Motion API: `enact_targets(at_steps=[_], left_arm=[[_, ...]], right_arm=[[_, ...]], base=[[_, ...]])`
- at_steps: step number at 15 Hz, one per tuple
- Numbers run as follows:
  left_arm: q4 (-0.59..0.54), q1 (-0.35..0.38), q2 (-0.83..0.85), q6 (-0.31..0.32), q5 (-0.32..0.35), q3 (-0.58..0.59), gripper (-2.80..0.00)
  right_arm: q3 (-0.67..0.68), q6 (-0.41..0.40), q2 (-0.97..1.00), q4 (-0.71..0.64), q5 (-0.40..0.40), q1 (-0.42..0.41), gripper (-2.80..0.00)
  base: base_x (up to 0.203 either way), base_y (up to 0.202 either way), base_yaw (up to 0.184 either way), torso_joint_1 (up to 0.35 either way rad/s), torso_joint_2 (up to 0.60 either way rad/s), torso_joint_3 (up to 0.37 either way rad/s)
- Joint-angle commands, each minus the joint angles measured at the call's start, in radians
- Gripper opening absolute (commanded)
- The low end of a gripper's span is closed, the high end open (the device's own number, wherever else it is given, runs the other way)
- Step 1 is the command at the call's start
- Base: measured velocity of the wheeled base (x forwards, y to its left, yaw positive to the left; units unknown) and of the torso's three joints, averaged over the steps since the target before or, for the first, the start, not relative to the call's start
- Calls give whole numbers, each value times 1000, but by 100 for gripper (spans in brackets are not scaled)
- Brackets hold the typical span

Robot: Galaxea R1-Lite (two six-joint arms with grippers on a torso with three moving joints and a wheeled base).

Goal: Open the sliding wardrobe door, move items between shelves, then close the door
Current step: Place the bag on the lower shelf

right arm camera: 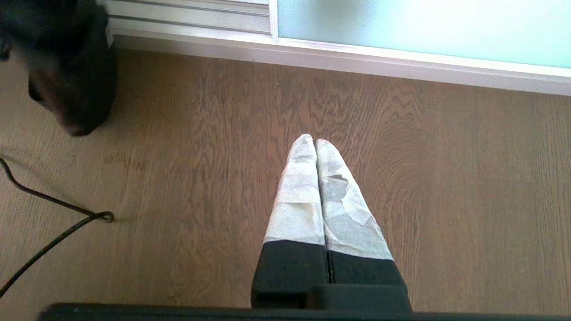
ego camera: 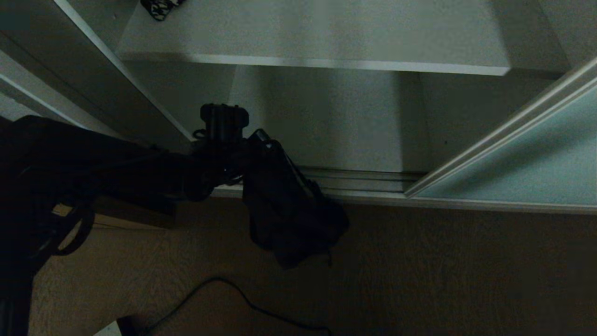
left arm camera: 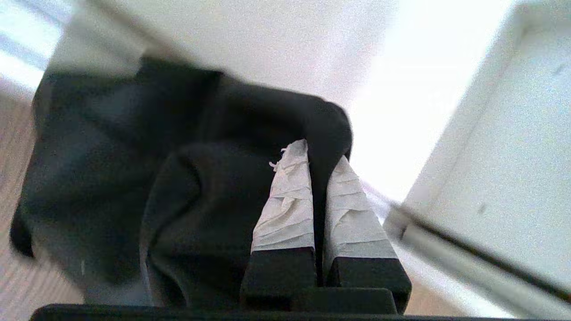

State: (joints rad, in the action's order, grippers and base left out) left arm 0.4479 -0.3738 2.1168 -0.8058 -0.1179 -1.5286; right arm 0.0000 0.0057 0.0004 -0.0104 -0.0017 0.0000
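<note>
A: Wardrobe opening noted. The sliding wardrobe door [ego camera: 527, 163] is pushed to the right; its frosted panel and pale frame edge are seen in the head view, and the compartment to its left is exposed. One shelf [ego camera: 326, 42] is seen across the top of the opening, with open room beneath it down to the floor track [ego camera: 364, 179].

B: Left gripper [ego camera: 254, 144]?

A: It is held just in front of the track, at the left part of the opening. Its taped fingers [left arm camera: 290, 200] are clenched on a fold of the black bag [left arm camera: 134, 178], which is hung limp below the gripper, over the wooden floor [ego camera: 443, 270] and not on any shelf.

B: Obstructions?

A: A black cable [ego camera: 242, 298] is laid on the floor near the bag. The houndstooth bag [ego camera: 161, 8] is glimpsed at the far left of the upper shelf, mostly cut off.

B: Right gripper [right arm camera: 314, 142]?

A: It is shown only in its own wrist view, fingers pressed together on nothing, pointed down at bare floor, in front of the door's lower rail. The fabric pinch itself is seen only in the left wrist view; in the head view it is lost in darkness.
</note>
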Motion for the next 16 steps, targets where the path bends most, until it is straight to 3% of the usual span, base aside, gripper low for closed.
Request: enact_targets(at_steps=[1,8,11,13,16], left_arm=[[1,13,49,0,0,-77,-280],[14,59,269,39,-14,-399,-280],[186,80,262,122,-20,-404,-280],[266,108,262,189,-59,-404,-280],[408,165,280,246,-61,-404,-280]], right_arm=[[0,0,1,0,0,0,-280],[0,0,1,0,0,0,-280],[0,0,0,0,0,0,-280],[0,0,0,0,0,0,-280],[0,0,0,0,0,0,-280]], base=[[0,0,0,0,0,0],[0,0,0,0,0,0],[0,0,0,0,0,0],[0,0,0,0,0,0],[0,0,0,0,0,0]])
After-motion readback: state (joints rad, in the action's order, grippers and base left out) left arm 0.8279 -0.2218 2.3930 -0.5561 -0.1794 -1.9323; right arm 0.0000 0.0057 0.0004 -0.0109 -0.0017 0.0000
